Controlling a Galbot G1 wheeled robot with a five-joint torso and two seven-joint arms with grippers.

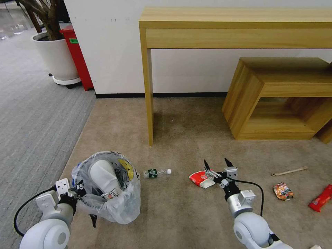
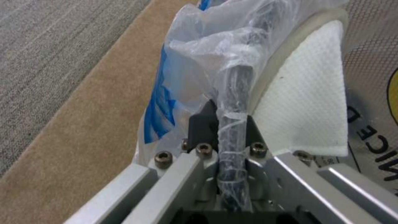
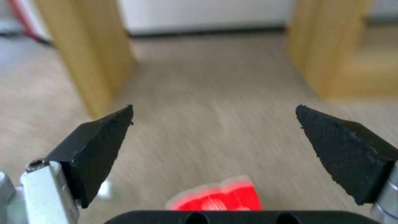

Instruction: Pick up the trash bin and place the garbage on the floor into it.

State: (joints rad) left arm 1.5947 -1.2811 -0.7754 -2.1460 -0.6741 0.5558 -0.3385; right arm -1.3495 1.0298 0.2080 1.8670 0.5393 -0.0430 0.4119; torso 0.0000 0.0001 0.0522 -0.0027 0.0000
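While the left gripper [image 1: 76, 191] clamps the bin [image 1: 107, 186] rim at lower left, the right gripper [image 1: 218, 165], spread wide at lower centre, should straddle the cup [image 1: 200, 178] before closing.

We see the trash bin [image 1: 110, 188], small and round, lined with a crinkled clear bag, upright on the beige floor [image 1: 180, 214] with a white slipper [image 1: 102, 174] inside. Just beside it lies a tiny bottle [image 1: 156, 172] on its side. Further right lie a crushed red-white paper cup [image 1: 200, 179], a wooden stick [image 1: 289, 171], an orange snack packet [image 1: 283, 191] and a red wrapper [image 1: 321, 197], spread apart on the carpet.
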